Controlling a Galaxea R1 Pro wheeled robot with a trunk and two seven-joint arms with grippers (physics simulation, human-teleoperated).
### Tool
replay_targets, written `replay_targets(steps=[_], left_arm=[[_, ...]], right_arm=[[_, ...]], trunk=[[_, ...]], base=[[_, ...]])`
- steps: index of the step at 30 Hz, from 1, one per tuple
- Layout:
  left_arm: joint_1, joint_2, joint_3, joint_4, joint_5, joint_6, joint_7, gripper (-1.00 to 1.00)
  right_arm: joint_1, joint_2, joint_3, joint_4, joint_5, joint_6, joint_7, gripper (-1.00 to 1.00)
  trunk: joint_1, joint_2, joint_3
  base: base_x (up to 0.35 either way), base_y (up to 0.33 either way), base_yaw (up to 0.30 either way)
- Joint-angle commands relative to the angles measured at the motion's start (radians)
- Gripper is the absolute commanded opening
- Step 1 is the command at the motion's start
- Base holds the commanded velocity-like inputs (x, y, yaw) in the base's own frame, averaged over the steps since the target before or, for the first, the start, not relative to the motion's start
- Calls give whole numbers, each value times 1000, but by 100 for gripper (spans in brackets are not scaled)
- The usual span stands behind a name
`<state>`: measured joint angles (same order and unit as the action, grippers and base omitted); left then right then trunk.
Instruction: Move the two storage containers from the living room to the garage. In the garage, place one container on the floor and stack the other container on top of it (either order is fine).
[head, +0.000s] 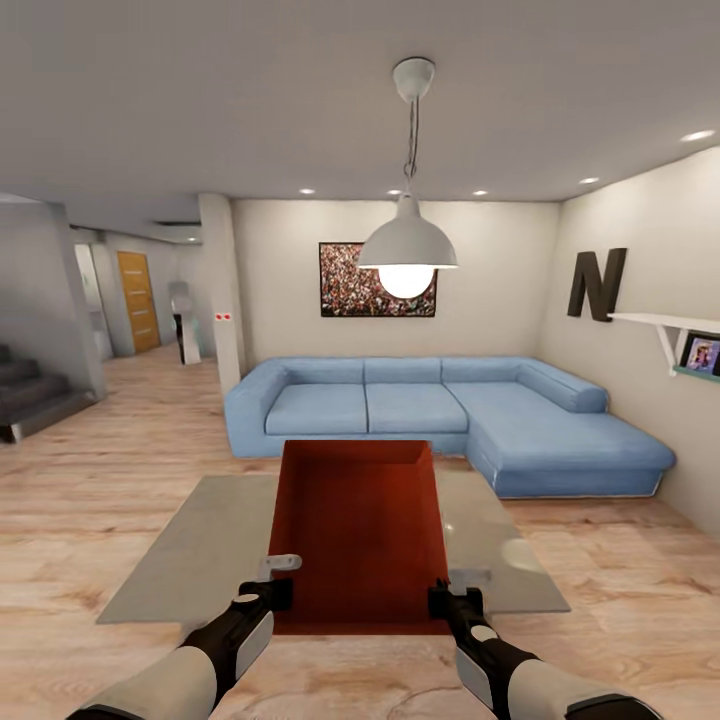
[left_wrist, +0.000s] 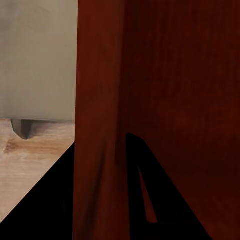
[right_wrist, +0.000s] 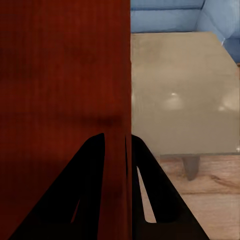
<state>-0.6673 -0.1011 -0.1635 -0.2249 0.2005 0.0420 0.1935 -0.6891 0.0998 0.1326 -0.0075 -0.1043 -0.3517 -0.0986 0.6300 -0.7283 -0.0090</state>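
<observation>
A red-orange open-top storage container (head: 360, 530) hangs above the glass-topped coffee table (head: 190, 545) in the living room, its long side pointing away from me. My left gripper (head: 281, 594) is shut on the container's near left wall, and my right gripper (head: 439, 600) is shut on its near right wall. In the left wrist view the red wall (left_wrist: 100, 125) runs between the dark fingers (left_wrist: 45, 205). The right wrist view shows the container's wall (right_wrist: 65, 75) pinched between the fingers (right_wrist: 155, 195), with the table top (right_wrist: 185, 90) beyond. I see one container; the second is out of view.
A blue sectional sofa (head: 450, 410) stands behind the table against the cream back wall. A pendant lamp (head: 408, 250) hangs above. Stairs (head: 30, 390) and a hallway with a wood door (head: 138, 300) lie at the left. A wall shelf (head: 670, 330) juts out at the right.
</observation>
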Motion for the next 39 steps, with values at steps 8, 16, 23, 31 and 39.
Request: replay_targets(steps=[8,16,23,31,39], left_arm=[[-2,10,78,-5,-13,-56,15,-100],[-2,11,78,-5,-13,-56,15,-100],[-2,11,78,-4,-13,-56,15,-100],[-2,11,78,-6,-13,-56,15,-100],[-2,11,78,-7,-13,-56,15,-100]], right_arm=[[0,0,-8,7,-16,-5,0,-100],[0,0,-8,7,-16,-5,0,-100],[0,0,-8,7,-15,-5,0,-100],[0,-2,-8,7,-15,-5,0,-100],[0,-1,-8,7,-17,-4,0,-100]], trunk=[[0,-1,4],[0,-1,9],[0,-1,14],[0,-1,17],[0,-1,17]], base=[[0,0,290],[0,0,290],[0,0,290],[0,0,232],[0,0,33]])
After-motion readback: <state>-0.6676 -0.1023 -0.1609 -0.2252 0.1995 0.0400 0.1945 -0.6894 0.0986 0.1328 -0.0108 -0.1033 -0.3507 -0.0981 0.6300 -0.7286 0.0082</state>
